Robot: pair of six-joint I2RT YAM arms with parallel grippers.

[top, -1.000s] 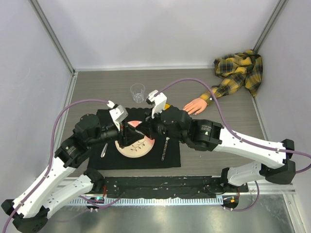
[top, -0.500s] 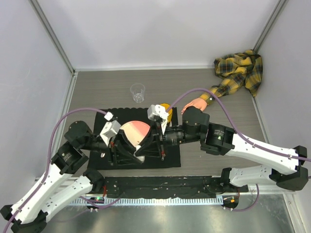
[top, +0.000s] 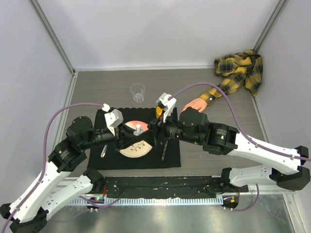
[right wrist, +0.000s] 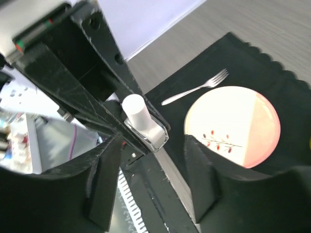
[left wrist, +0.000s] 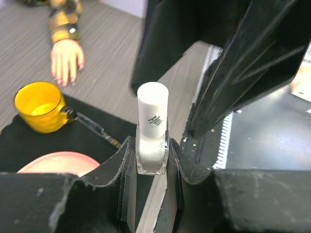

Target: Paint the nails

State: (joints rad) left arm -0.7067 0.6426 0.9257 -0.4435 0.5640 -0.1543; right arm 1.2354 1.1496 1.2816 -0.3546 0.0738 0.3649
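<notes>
A small clear bottle (left wrist: 152, 145) with a white cap (left wrist: 152, 104) stands upright in my left gripper (left wrist: 151, 162), which is shut on its base. In the top view the bottle (top: 138, 129) hangs over a plate (top: 132, 149), held by the left gripper (top: 130, 134). My right gripper (right wrist: 153, 145) is open, its fingers (right wrist: 104, 179) either side of the bottle (right wrist: 145, 122) without touching it. The pale mannequin hand (top: 194, 104) lies palm down past the mat, its plaid sleeve (top: 238, 70) in the far right corner. Its nails (left wrist: 62, 80) are tiny and pink-red.
A black mat (top: 170, 158) holds the pink and cream plate, a fork (top: 104, 149) and a knife (top: 164, 148). A yellow cup (left wrist: 41, 106) sits at the mat's far edge. A clear plastic cup (top: 138, 92) stands behind the mat.
The right gripper's jaws have parted around the bottle. Both arms dipped toward the near edge, then returned over the plate, with the left still gripping the bottle.
</notes>
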